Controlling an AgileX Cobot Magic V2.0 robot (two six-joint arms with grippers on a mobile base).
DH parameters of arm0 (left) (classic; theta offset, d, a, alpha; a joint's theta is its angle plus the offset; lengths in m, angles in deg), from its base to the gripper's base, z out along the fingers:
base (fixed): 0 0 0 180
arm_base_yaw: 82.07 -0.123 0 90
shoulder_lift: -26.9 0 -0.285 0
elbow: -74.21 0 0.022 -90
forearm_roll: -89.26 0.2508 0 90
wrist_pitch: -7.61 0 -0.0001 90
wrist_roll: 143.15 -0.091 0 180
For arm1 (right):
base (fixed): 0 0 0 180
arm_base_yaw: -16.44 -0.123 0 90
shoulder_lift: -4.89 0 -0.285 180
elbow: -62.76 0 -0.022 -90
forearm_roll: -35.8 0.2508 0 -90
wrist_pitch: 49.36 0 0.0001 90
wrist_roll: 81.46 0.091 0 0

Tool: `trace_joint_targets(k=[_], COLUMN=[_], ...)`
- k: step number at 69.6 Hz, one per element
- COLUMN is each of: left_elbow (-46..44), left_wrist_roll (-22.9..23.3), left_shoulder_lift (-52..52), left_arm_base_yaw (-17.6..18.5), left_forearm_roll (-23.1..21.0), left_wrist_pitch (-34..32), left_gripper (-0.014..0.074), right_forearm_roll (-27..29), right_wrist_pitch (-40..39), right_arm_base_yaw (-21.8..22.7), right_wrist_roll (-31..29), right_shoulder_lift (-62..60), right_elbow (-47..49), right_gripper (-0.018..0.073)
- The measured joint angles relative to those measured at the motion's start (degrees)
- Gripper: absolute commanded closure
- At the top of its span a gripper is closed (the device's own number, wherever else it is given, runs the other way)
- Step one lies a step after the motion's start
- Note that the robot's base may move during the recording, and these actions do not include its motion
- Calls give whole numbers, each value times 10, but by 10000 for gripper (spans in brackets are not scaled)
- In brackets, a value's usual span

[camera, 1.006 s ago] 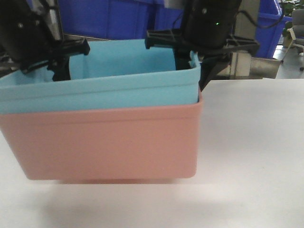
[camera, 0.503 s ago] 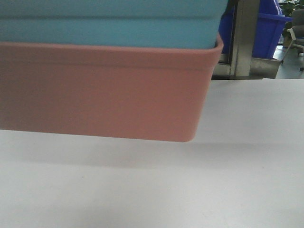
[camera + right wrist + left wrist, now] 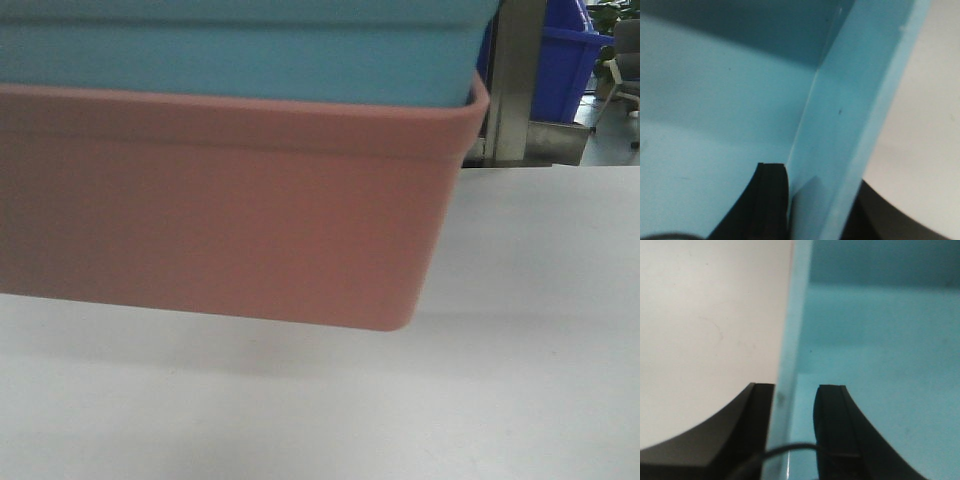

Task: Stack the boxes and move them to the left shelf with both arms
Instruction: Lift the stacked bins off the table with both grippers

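The sky blue box point(image 3: 240, 60) sits nested inside the salmon pink box point(image 3: 220, 200). The stack hangs above the white tabletop point(image 3: 500, 400), close to the front camera, with its shadow below. My left gripper point(image 3: 795, 392) is shut on the stack's left wall, one finger point(image 3: 760, 405) outside and one inside the blue box point(image 3: 880, 340). My right gripper point(image 3: 815, 185) is shut on the right wall of the blue box point(image 3: 715, 110), one finger point(image 3: 771, 195) inside and one outside. The left shelf is out of view.
A steel post point(image 3: 517, 80) stands behind the stack at the right, with a dark blue crate point(image 3: 570, 60) beyond it. An office chair point(image 3: 625, 60) shows at the far right edge.
The stacked boxes have risen off the table and come closer to the front camera. They now hide both arms in that view.
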Motion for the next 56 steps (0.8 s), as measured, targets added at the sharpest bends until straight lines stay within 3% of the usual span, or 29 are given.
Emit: trace_joint_targets(k=[56], left_elbow=[1], left_wrist_roll=[-2], left_shoulder_lift=[51], left_arm_base_yaw=[0], left_forearm_roll=[4], left_wrist_pitch=[-12], left_gripper=[608], right_forearm_roll=[-25], right_wrist_pitch=[9], right_arm_base_yaw=[1], right_wrist_roll=[8], right_shoulder_lift=[18], right_elbow=[-4], right_gripper=[501])
